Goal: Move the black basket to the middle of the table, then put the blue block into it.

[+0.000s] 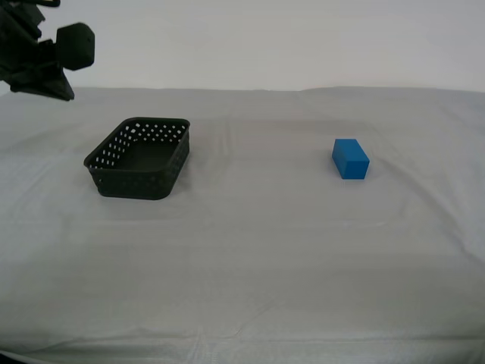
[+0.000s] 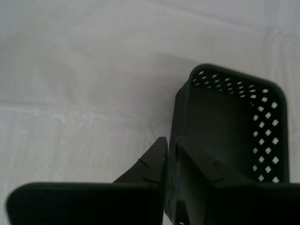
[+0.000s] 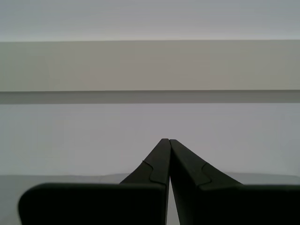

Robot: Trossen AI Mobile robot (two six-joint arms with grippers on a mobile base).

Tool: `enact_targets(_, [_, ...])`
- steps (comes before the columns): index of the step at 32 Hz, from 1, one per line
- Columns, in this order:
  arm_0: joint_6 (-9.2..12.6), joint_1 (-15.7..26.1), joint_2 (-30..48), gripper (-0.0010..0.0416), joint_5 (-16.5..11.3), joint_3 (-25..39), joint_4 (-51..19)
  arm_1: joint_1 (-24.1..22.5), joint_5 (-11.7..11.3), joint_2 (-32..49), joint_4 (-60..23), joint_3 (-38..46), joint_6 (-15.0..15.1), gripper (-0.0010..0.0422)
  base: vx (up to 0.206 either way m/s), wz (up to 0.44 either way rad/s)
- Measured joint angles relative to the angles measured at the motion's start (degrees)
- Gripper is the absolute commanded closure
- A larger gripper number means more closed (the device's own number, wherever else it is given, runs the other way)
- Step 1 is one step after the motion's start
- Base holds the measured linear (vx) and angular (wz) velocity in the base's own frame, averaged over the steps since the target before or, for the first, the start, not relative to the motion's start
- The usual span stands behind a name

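1. Wrinkled light grey-white cloth covers the wide table, with a plain pale wall behind it.
2. On the exterior view's left sits the small rectangular black plastic basket, rounded at the corners, rows of small holes in its sides, nothing inside it.
3. The small bright blue rectangular block rests on the cloth on the exterior view's right, well apart from the basket.
4. A dark arm hangs at the exterior view's upper left corner, above and behind the basket, touching nothing.
5. My second gripper looks down on the basket; its fingers are pressed together, tips near the basket's rim, and I cannot tell whether they touch it.
6. My first gripper faces the bare wall, fingers pressed together, pinching nothing.
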Motion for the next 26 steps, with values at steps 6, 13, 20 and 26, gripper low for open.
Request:
enact_targets(6, [0.0,0.0,0.0,0.0405,0.0,0.0,-0.9,0.0,0.0,3.9,0.1,0.1,-0.5,0.0242,0.000,0.000])
enact_targets(13, [0.0,0.0,0.0,0.0405,0.0,0.0,-2.8,-0.5,1.5,6.2,0.3,0.2,-0.9,0.0102,0.000,0.000])
enact_targets(20, [0.0,0.0,0.0,0.0405,0.0,0.0,-2.8,-4.5,0.7,6.1,0.5,0.2,-1.1,0.0076,0.000,0.000])
enact_targets(26, [0.0,-0.1,0.0,0.0405,0.0,0.0,-2.8,-6.7,-4.1,6.1,0.6,0.3,-1.3,0.0076,0.000,0.000])
